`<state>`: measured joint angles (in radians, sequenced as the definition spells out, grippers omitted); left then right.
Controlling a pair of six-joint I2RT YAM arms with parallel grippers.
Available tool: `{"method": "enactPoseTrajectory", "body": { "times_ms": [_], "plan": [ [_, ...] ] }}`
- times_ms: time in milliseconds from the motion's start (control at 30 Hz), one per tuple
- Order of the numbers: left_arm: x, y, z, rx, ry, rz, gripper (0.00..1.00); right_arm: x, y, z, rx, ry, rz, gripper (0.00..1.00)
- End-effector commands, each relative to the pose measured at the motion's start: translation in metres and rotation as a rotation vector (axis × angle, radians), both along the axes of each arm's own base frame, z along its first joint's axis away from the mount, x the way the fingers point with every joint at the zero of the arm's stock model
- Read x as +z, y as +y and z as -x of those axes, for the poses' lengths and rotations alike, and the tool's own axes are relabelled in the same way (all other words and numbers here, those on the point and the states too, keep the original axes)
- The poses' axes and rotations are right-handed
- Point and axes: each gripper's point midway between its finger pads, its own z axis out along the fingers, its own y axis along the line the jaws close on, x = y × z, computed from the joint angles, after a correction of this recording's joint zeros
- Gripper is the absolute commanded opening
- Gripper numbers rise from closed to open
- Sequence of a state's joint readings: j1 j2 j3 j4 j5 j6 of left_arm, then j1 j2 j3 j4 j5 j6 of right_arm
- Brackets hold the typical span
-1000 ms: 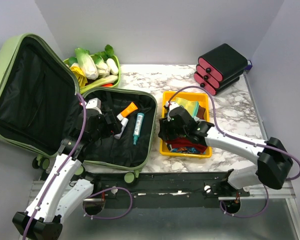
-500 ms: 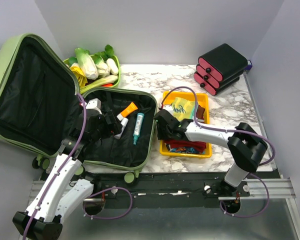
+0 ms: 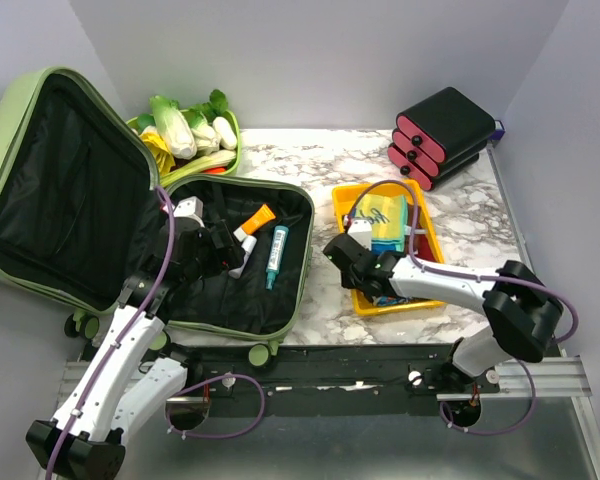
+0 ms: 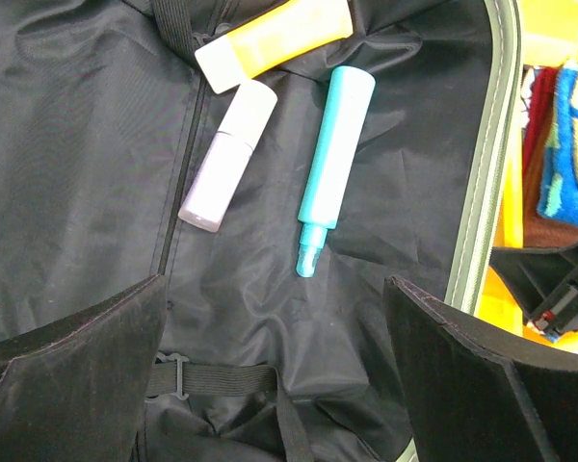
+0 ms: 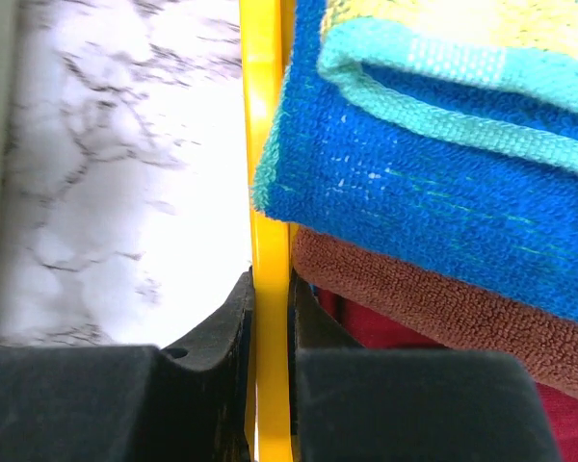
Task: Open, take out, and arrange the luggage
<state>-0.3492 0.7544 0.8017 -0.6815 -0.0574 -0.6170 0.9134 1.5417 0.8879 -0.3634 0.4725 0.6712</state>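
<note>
The luggage (image 3: 60, 190) lies open at the left, lid raised, with its black lining showing. In its lower half rest an orange tube (image 4: 275, 43), a lilac bottle (image 4: 228, 154) and a teal tube (image 4: 334, 159). My left gripper (image 4: 275, 289) hangs open over the lining below these items and touches none of them. My right gripper (image 5: 270, 289) is shut on the near left wall of the yellow tray (image 5: 267, 144), one finger outside and one inside. Folded towels, blue (image 5: 433, 192) over brown (image 5: 433, 298), fill the tray (image 3: 432, 240).
A green basket of vegetables (image 3: 190, 135) stands at the back, beside the raised lid. A black box with pink-red ends (image 3: 442, 135) sits at the back right corner. Bare marble table (image 3: 480, 215) lies right of the tray. The table's near edge runs just below the tray.
My right gripper has closed on the tray's wall, and the tray has slid right and turned away from the luggage. The left arm has not moved.
</note>
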Motion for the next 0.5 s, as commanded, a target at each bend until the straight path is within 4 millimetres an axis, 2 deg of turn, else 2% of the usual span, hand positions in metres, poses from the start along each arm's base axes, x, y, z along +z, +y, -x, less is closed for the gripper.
{"method": "enactPoseTrajectory", "body": {
  "times_ms": [0, 200, 233, 333, 367, 400, 467],
  "plan": [
    [-0.002, 0.003, -0.002, 0.019, 0.004, -0.012, 0.99, 0.001, -0.050, 0.008, -0.171, -0.045, 0.089, 0.01],
    [-0.003, 0.004, -0.002, 0.017, 0.010, -0.021, 0.99, -0.001, -0.093, 0.017, -0.272, -0.057, 0.118, 0.01],
    [-0.003, 0.004, -0.002, 0.017, 0.009, -0.020, 0.99, -0.004, -0.110, 0.018, -0.296, -0.058, 0.147, 0.01],
    [-0.004, 0.005, -0.002, 0.021, 0.011, -0.026, 0.99, 0.005, -0.137, 0.009, -0.352, -0.089, 0.118, 0.01],
    [-0.005, 0.006, -0.002, 0.024, 0.012, -0.028, 0.99, -0.009, -0.133, 0.017, -0.295, -0.026, 0.061, 0.01],
    [-0.004, 0.006, -0.003, 0.027, 0.013, -0.030, 0.99, -0.004, -0.127, 0.006, -0.276, -0.067, -0.013, 0.01],
    [-0.006, 0.007, -0.002, 0.027, 0.023, -0.038, 0.99, 0.003, -0.136, 0.002, -0.291, -0.101, -0.068, 0.01]
  ]
}}
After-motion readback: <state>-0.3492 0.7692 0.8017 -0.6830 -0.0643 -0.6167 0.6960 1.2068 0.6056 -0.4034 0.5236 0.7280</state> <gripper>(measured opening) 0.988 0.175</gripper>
